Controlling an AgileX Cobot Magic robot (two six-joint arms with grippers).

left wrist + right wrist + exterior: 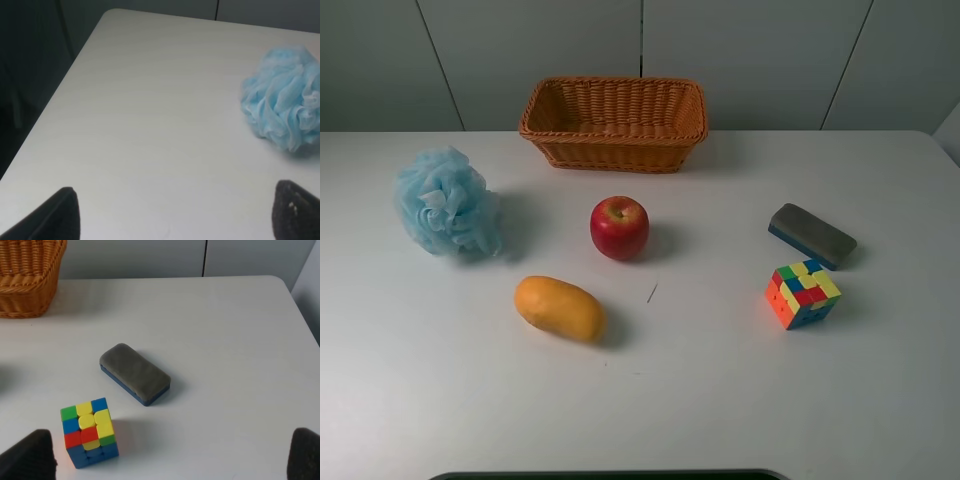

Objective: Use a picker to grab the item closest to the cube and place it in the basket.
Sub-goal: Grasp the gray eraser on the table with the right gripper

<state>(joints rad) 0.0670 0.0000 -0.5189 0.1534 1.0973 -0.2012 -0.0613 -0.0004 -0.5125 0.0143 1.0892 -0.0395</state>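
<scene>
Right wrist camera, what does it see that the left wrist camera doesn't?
Only the right wrist view shows the puzzle cube, the grey-and-blue block near it and a corner of the basket. Only the left wrist view shows the blue bath pouf. Both show the white table, and each shows its own open gripper, the left gripper or the right gripper, holding nothing.

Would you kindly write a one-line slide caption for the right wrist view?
Open right gripper above the white table, facing an eraser block and a puzzle cube lying apart, wicker basket beyond.
</scene>
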